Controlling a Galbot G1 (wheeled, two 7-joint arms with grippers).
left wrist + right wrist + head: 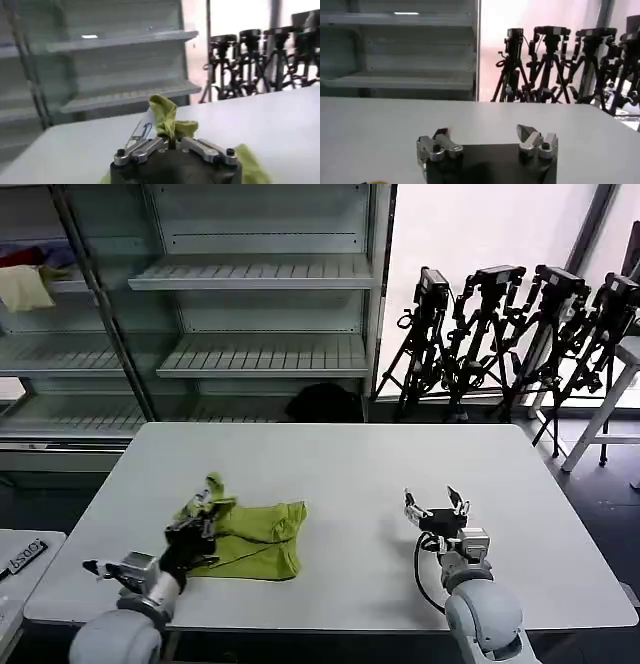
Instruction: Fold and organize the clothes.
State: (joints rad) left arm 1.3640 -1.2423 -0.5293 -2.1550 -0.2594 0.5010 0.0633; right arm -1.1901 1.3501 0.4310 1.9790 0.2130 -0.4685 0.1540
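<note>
The T-shirt (255,536) lies partly folded on the table (360,464), one edge pinched up by the left pincer (200,519) (right pincer (437,506) waits wide nearby), so folding seems midway.

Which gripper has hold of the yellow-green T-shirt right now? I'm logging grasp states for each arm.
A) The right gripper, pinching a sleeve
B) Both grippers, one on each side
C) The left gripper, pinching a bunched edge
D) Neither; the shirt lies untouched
C: the left gripper is shut on a raised bunch of the T-shirt, while the right gripper hangs open over bare table, apart from the shirt.
</note>
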